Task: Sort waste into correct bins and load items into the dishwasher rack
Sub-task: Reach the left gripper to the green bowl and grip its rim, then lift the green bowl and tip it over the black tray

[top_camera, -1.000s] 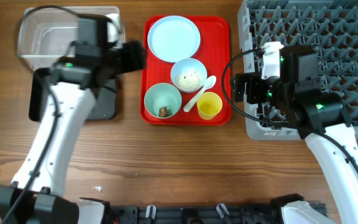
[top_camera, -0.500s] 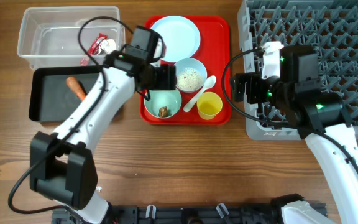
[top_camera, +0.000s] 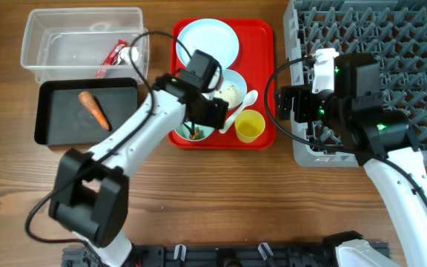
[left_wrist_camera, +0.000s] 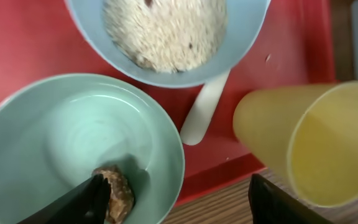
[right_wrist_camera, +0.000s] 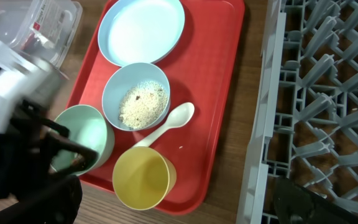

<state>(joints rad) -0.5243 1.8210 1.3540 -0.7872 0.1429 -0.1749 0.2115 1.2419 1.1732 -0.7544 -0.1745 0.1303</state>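
Note:
My left gripper (top_camera: 196, 127) (left_wrist_camera: 179, 202) is open and low over the green bowl (top_camera: 182, 132) (left_wrist_camera: 61, 143). One finger is inside the bowl beside a brown food scrap (left_wrist_camera: 117, 193); the other is outside the rim near the yellow cup (top_camera: 249, 126) (left_wrist_camera: 303, 143). The red tray (top_camera: 262, 44) also holds a pale plate (top_camera: 207, 41), a blue bowl of rice (top_camera: 233, 87) (left_wrist_camera: 166, 31) and a white spoon (top_camera: 239, 110). My right gripper (top_camera: 284, 104) (right_wrist_camera: 179, 208) is open and empty between the tray and the grey dishwasher rack (top_camera: 391, 37) (right_wrist_camera: 328, 93).
A clear bin (top_camera: 58, 44) at the back left holds a red wrapper (top_camera: 113, 53). A black bin (top_camera: 58, 126) in front of it holds a carrot (top_camera: 93, 109). The rack fills the right side.
My left arm has swung right from over the bins to the green bowl on the tray, uncovering the carrot and wrapper. The right arm has not moved.

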